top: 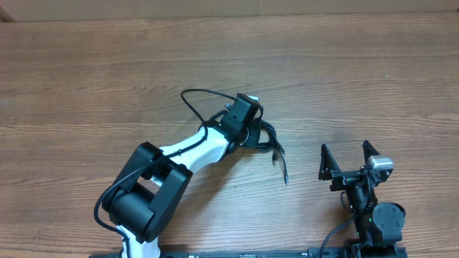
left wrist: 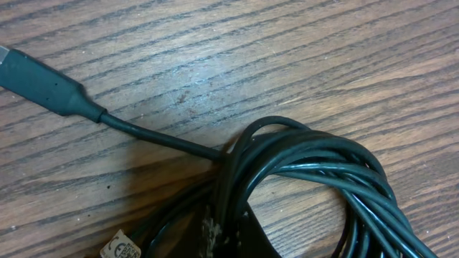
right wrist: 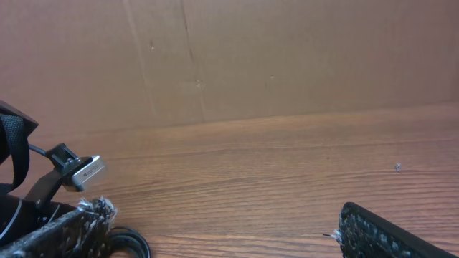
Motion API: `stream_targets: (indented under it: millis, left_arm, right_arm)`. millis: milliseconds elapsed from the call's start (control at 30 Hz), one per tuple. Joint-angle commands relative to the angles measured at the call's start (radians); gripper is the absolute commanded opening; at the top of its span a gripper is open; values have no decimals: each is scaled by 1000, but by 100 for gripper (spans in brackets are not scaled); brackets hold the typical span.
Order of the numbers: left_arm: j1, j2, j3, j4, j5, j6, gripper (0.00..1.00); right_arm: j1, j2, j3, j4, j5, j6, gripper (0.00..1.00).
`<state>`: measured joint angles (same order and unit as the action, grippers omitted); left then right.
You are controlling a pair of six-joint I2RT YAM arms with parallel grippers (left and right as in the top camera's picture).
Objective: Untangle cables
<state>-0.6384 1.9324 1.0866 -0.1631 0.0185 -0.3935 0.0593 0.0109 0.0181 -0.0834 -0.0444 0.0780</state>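
The cables (top: pixel 271 143) are a bundle of thin black cords on the wooden table, just right of my left gripper (top: pixel 249 130), with loose ends trailing toward the front (top: pixel 285 175). In the left wrist view the coil (left wrist: pixel 323 168) fills the lower right. One cord runs up left to a dark plug (left wrist: pixel 43 84). My left gripper (left wrist: pixel 229 233) is down on the bundle, its dark finger pressed among the cords. My right gripper (top: pixel 349 163) is open and empty, to the right of the cables. Part of the coil shows by its left finger (right wrist: pixel 133 240).
The wooden table (top: pixel 344 72) stretches far and to both sides. A brown cardboard wall (right wrist: pixel 287 57) stands behind it. The left arm's own thick black wire (top: pixel 197 100) loops over its wrist. A small white label (left wrist: pixel 118 247) hangs on one cord.
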Motion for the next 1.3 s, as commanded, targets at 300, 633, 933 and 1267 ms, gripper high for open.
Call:
stream_targets:
  millis: [300, 633, 933, 1267]
  left_arm:
    - [-5, -201, 16, -188, -24, 6, 4]
    - [-1, -292, 16, -361, -29, 91, 4]
    - [-2, -292, 16, -351, -29, 90, 4]
    - [-2, -292, 16, -308, -30, 91, 4]
  right_arm:
    - [-5, -8, -10, 2, 6, -4, 100]
    - [-5, -8, -10, 18, 6, -4, 100]
    - [-4, -8, -10, 24, -73, 3, 100]
    - [-5, -8, -10, 29, -106, 32, 100]
